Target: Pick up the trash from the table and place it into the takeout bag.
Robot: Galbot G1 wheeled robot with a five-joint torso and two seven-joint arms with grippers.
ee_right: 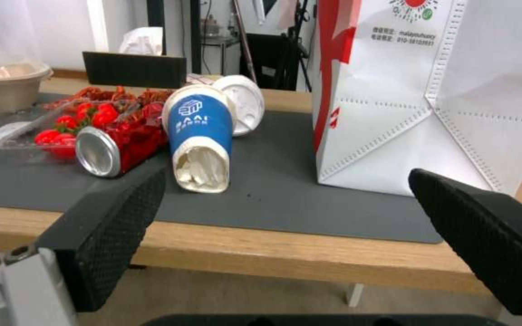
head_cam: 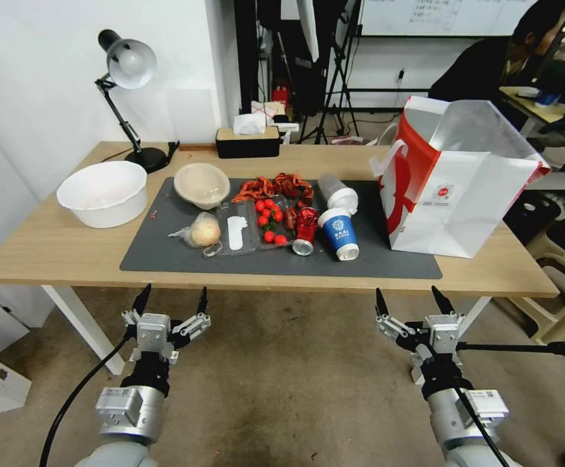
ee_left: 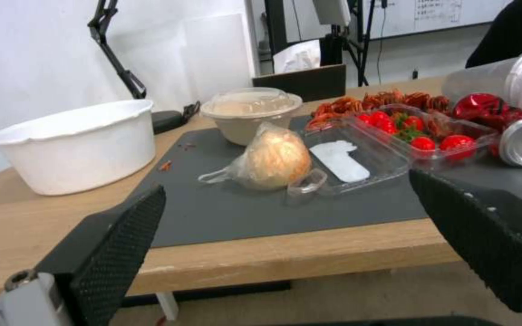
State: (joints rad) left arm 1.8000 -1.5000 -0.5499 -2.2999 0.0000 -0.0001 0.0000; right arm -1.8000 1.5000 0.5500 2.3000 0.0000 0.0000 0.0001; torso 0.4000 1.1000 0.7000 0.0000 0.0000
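Left tool point(head_cam: 172, 301) and right tool point(head_cam: 413, 301) both hover just in front of the near edge of the long light-wood table point(head_cam: 48, 250), fingers spread wide, holding nothing. On the dark grey mat point(head_cam: 165, 259): beige paper bowl point(head_cam: 202, 183), round bun in clear bag point(head_cam: 202, 231), crushed red can point(head_cam: 305, 229) lying just beside the tipped blue paper cup point(head_cam: 338, 233), clear white-lidded cup point(head_cam: 337, 192) on its side behind them. Tall white paper takeout bag with red side panels point(head_cam: 457, 194) stands upright at the mat's right end, mouth open.
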